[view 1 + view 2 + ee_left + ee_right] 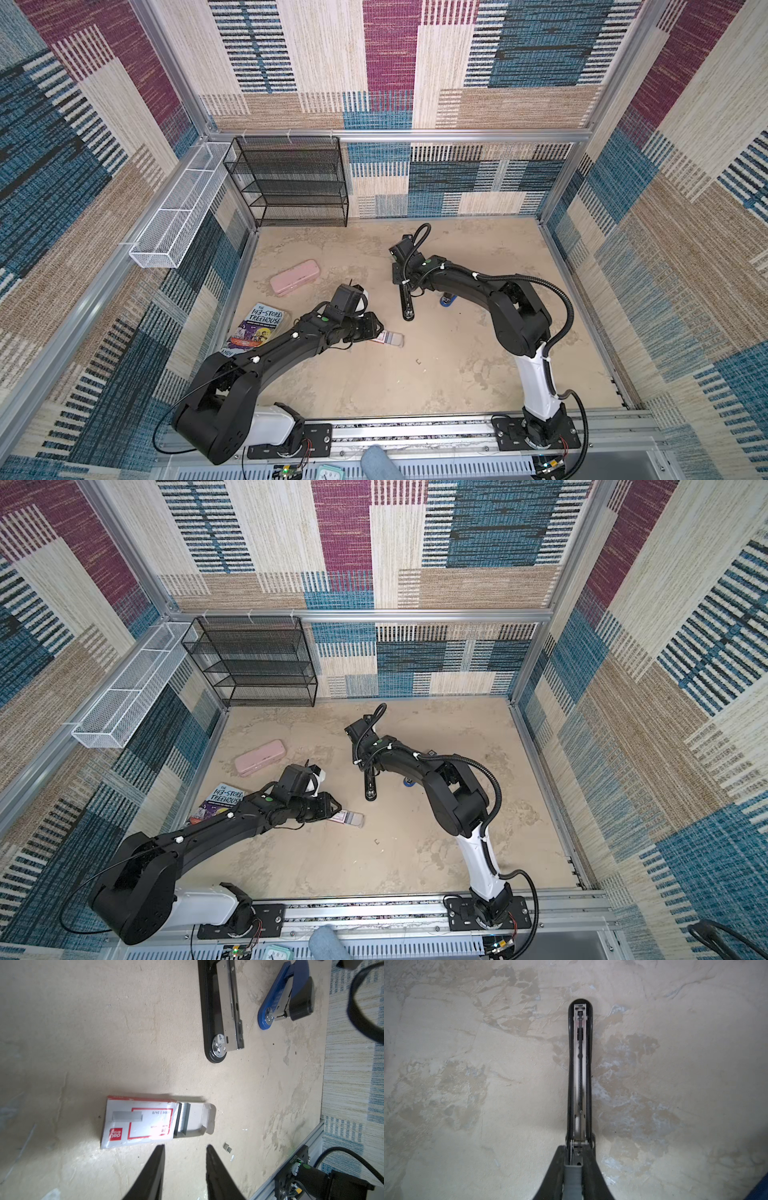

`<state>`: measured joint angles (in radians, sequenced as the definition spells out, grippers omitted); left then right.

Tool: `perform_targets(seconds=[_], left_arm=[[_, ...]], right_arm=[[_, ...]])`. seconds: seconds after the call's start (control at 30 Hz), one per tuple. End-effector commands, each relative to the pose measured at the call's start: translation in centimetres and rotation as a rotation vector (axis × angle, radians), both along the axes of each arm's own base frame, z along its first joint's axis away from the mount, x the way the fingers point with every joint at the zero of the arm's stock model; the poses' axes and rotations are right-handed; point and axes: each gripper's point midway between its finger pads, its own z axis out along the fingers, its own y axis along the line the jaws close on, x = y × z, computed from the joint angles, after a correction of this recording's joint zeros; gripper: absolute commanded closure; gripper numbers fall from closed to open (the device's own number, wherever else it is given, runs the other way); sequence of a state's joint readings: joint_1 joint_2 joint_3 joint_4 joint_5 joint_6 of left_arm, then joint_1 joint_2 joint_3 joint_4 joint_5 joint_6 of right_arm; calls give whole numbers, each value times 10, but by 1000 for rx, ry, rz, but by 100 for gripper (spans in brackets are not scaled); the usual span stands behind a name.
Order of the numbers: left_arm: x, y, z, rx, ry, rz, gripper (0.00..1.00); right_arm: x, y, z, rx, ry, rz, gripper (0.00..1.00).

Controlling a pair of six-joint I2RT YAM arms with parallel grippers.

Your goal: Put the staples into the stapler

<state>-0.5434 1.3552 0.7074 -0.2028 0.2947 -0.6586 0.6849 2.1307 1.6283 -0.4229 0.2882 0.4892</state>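
One black stapler (209, 1012), one blue stapler (276, 999), one staple box (141, 1122), one pink case (295, 276), one book (259, 326)

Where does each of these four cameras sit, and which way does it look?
Top view: high over the arms' bases, looking down at the table; left arm and right arm whole.
Top view: alongside, facing the same table; both arms again.
Left wrist: on the left arm, looking past the open left gripper at the staple box.
Right wrist: on the right arm, looking along the right gripper, shut on the black stapler.
Shared: all show the black stapler.
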Motion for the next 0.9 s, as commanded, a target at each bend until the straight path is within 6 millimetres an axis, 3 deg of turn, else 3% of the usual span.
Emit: perform_targets(seconds=[0.0, 0.47, 0.6, 0.87], left_arm=[[0, -3, 2, -21, -2, -2, 63], [-2, -1, 1, -18, -3, 4, 63], [-1, -1, 0, -18, -3, 4, 63], [-2, -1, -1, -19, 2, 3, 63]], right_arm=[[0, -2, -9, -15, 8, -9, 81], [-12, -7, -35, -29, 56, -14, 79], [-13, -6, -28, -18, 47, -15, 70], [-4, -5, 2, -13, -15, -18, 67]])
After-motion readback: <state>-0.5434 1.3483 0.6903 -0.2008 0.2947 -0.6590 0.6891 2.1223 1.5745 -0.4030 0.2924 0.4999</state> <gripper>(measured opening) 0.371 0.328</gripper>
